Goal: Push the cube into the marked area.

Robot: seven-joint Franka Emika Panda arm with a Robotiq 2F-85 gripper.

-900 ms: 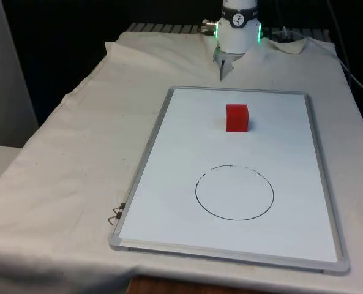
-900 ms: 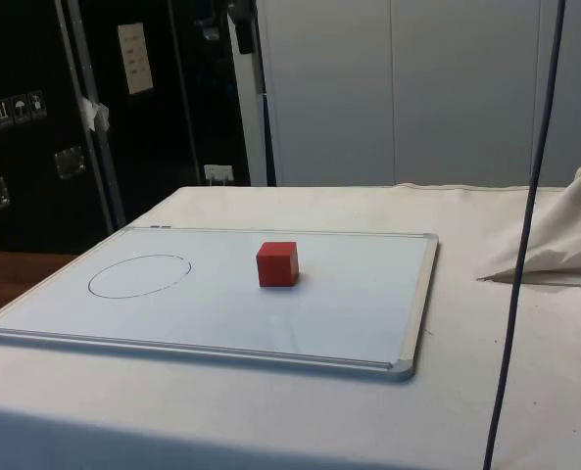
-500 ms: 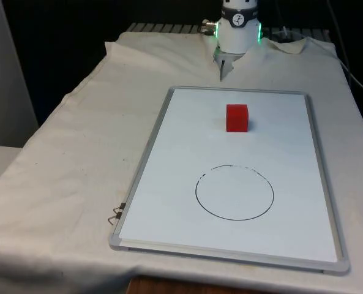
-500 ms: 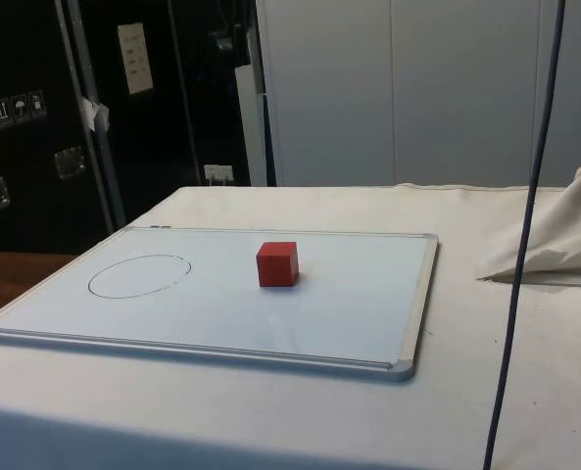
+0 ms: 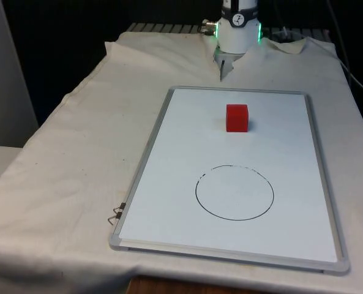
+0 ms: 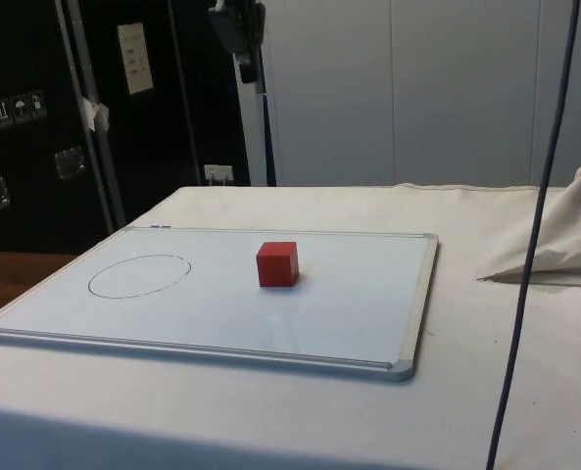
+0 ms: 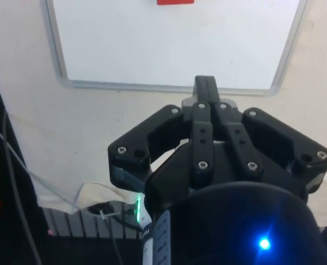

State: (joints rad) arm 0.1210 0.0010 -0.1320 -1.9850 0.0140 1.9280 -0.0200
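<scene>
Wrist view: black two-finger gripper [image 7: 205, 88] closed, empty. Rec. descend behind small red cube [image 5: 237, 117], push straight to near-side drawn black circle [image 5: 234, 192].

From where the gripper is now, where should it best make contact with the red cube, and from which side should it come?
Since this is a push, I would meet the red cube on its far face, the one turned away from the drawn circle. It sits flat on the whiteboard, and the circle lies straight past it from that face; the gripper stands shut high above the board, roughly over the cube.
</scene>
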